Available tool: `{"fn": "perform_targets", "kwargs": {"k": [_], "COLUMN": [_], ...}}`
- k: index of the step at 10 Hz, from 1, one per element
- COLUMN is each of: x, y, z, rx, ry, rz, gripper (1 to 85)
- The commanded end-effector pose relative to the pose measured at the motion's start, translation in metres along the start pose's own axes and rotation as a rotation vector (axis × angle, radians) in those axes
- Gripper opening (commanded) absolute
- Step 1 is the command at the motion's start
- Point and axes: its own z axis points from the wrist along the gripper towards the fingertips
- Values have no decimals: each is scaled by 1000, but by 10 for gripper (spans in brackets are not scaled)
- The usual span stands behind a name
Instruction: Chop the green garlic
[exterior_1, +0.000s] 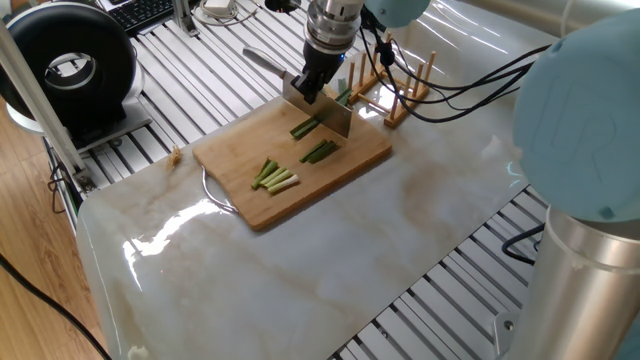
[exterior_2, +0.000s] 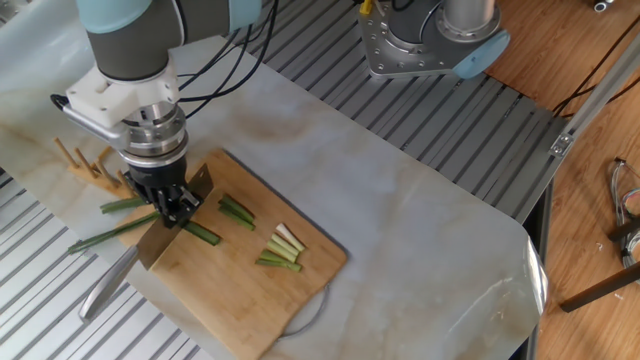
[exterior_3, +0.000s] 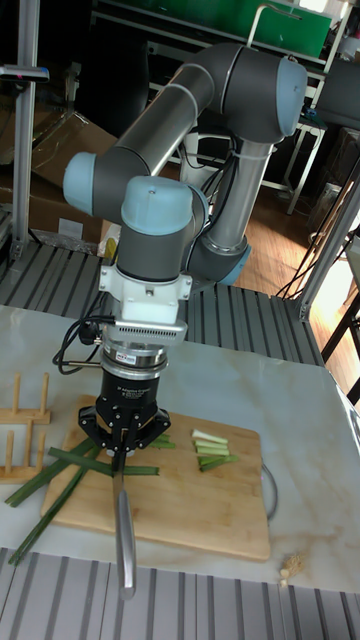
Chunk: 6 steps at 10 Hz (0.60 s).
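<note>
Gripper (exterior_2: 170, 205) clamps knife (exterior_2: 150, 245) upper left; press straight down through green garlic (exterior_2: 115, 232) (board (exterior_2: 240, 295) may slide).

Marble-look table (exterior_1: 330, 270), bamboo cutting board (exterior_1: 240, 170), wooden peg rack (exterior_1: 405, 95), perhaps crumbs (exterior_1: 176, 154)

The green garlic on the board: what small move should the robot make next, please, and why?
Probably lift the knife slightly and shift it along the uncut green garlic toward the leaves. The claw holds the blade down on the cutting board; cut pieces lie beyond it, while long stalks still hang off the board's edge.
</note>
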Motion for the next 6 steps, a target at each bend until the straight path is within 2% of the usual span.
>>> {"fn": "perform_targets", "kwargs": {"k": [1, 3, 6], "x": [3, -1, -17], "y": [2, -1, 0], "z": [-2, -4, 2], "rx": [-15, -24, -41], "ry": [12, -7, -53], "rz": [16, 12, 2], "gripper": [13, 13, 13]}}
